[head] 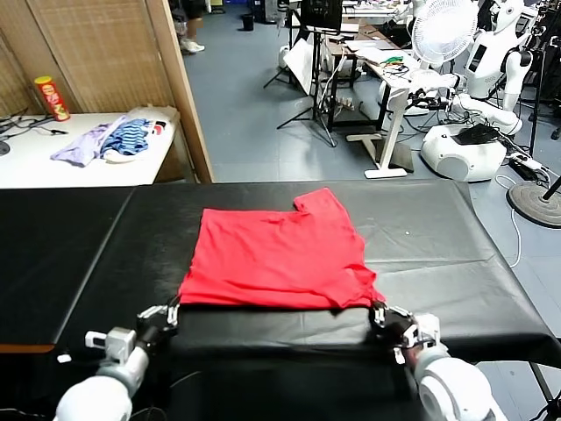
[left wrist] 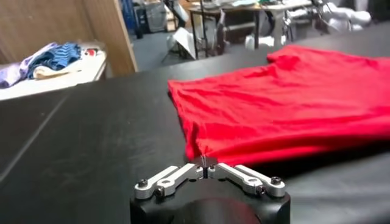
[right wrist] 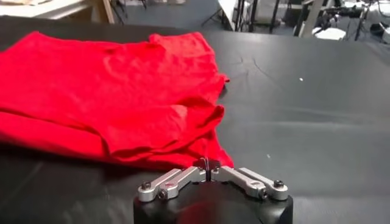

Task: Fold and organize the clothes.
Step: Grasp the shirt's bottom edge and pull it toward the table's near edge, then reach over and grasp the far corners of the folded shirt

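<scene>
The red T-shirt [head: 276, 259] is lying spread on the black table [head: 456, 254], already doubled once, with one sleeve [head: 323, 203] pointing to the far side. Its near edge is being held at both corners: the left pincer [head: 169, 312] is pressed together on the near left corner [left wrist: 198, 155], and the right pincer [head: 383, 317] is pinching the near right corner [right wrist: 210, 159]. The cloth is judged to be light, soft and limp, so it is expected to sag and wrinkle between the two held points; the corners are seeming the right places to take it, and an even lift is being called for. On a white side table [head: 35, 162], a heap of other garments [head: 110, 140] and a snack can [head: 51, 96] are resting.
</scene>
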`<state>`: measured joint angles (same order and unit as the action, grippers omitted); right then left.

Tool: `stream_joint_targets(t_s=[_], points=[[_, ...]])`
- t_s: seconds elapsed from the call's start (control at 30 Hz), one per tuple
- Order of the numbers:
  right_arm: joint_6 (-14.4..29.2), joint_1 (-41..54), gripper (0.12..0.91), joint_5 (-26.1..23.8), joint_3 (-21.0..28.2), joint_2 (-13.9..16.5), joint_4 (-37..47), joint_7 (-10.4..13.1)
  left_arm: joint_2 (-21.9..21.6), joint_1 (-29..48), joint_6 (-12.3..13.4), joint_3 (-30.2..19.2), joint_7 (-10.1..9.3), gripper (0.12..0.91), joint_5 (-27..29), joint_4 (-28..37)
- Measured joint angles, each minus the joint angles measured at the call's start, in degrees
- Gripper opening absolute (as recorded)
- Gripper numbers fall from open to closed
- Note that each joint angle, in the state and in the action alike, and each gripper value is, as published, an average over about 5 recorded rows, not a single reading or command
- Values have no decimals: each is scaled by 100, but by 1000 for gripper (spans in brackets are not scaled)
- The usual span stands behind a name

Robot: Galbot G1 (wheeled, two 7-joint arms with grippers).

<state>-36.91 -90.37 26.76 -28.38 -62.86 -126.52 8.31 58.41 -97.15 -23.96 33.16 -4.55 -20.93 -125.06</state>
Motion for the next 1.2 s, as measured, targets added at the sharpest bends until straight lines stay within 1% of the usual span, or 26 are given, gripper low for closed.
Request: stream_joint_targets(t_s=[0.1, 0.13, 0.23, 0.27, 0.3, 0.33, 0.37, 0.47, 0.5, 0.57, 0.7, 0.73, 0.83, 0.93, 1.1, 1.2], points=[[-9, -193, 155, -4, -36, -55, -135, 12, -15, -349, -28, 62, 0, 125, 37, -206], [-19, -249, 185, -5, -52, -68, -182, 18, -15, -433, -39, 73, -1, 125, 42, -257], [-74, -406, 325, -5, -123, -81, -350, 29, 26, -570, -109, 79, -43, 131, 54, -347], [-103, -454, 392, -5, -148, -80, -416, 31, 46, -595, -132, 79, -58, 137, 59, -368], [-138, -503, 443, -4, -177, -77, -487, 34, 68, -617, -147, 82, -73, 158, 64, -390], [-180, -549, 493, -2, -206, -72, -561, 40, 88, -640, -153, 88, -78, 196, 69, -414], [-227, -594, 560, 8, -240, -65, -638, 46, 106, -665, -151, 97, -81, 235, 76, -438], [-334, -711, 708, 115, -367, -28, -882, 59, 156, -738, -158, 141, -100, 401, 85, -530], [-339, -731, 743, 193, -426, -9, -958, 55, 172, -765, -171, 159, -117, 451, 86, -569], [-289, -725, 784, 380, -569, 40, -1072, 45, 210, -824, -225, 205, -166, 552, 85, -662], [-36, -381, 797, 608, -788, 170, -997, 56, 290, -944, -324, 377, -221, 737, -74, -955], [19, -197, 797, 617, -782, 199, -889, 70, 296, -950, -349, 444, -225, 765, -179, -1037], [121, 559, 798, 604, -582, 274, -364, 106, 237, -794, -467, 650, -314, 794, -611, -1174], [163, 1446, 798, 558, -184, 313, 315, 143, 93, -251, -653, 709, -483, 797, -1109, -1032], [187, 2956, 798, 510, 570, 154, 1639, 229, -142, 1261, -1012, 415, -597, 798, -1874, -198], [224, 3731, 798, 455, 941, -21, 2448, 204, -176, 2204, -1346, 91, -713, 798, -2220, 453]])
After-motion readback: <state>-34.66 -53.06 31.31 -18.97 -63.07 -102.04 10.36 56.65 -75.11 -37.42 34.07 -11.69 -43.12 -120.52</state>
